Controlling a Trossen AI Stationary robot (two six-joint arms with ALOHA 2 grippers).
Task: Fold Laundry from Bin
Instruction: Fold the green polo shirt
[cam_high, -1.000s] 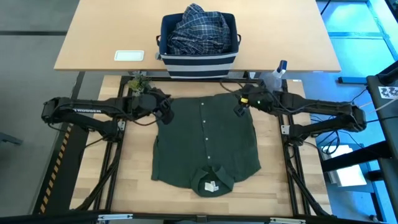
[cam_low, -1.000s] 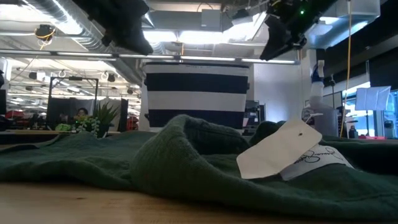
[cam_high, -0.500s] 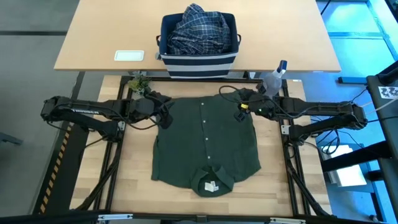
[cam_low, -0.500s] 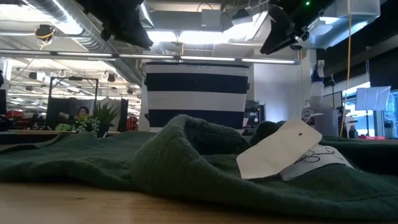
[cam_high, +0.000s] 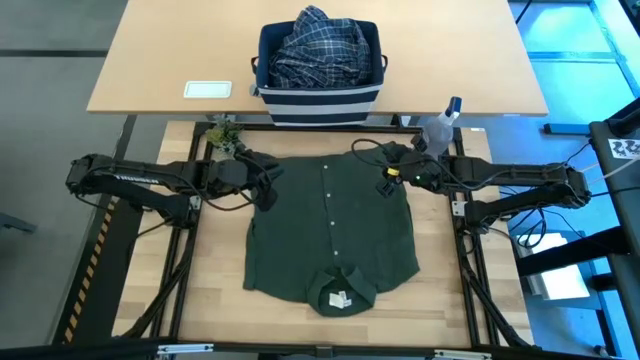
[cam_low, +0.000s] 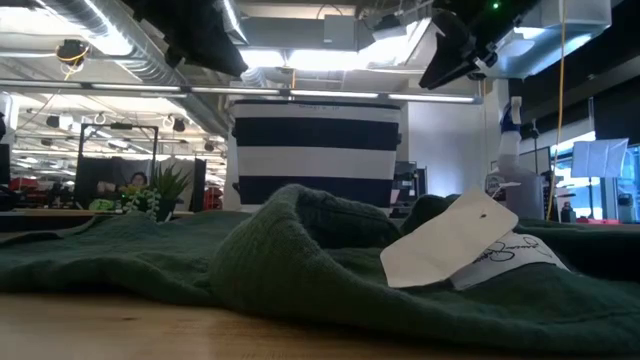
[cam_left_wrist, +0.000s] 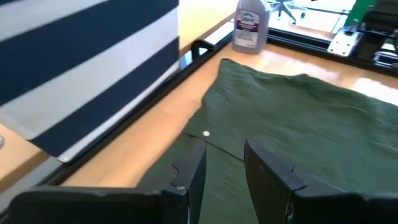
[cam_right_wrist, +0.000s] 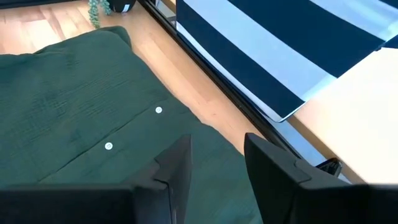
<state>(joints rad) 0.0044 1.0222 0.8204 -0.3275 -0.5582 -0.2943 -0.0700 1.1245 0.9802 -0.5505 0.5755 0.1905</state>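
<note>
A dark olive-green shirt lies spread flat on the pale wooden tabletop, and everything here is placed against it. The cloth is soft with a fine crinkled weave, small white buttons run down its middle, and its collar, carrying a white paper tag, lies at the end away from the bin.

Left of the shirt, the left arm reaches in level. The left claw hangs just above the shirt's left corner nearest the bin. In the left wrist view its two dark, blocky fingers stand slightly apart with nothing between them, the green cloth below them.

Beyond the shirt's far edge, on a separate, lighter tabletop, stands the bin, a boxy navy fabric basket with white stripes. Crumpled blue-and-white plaid cloth fills it.

Over the shirt's right corner nearest the bin hangs the right claw, its fingers likewise a little apart and empty, above the cloth. Just past that corner stands a clear spray bottle.
</note>
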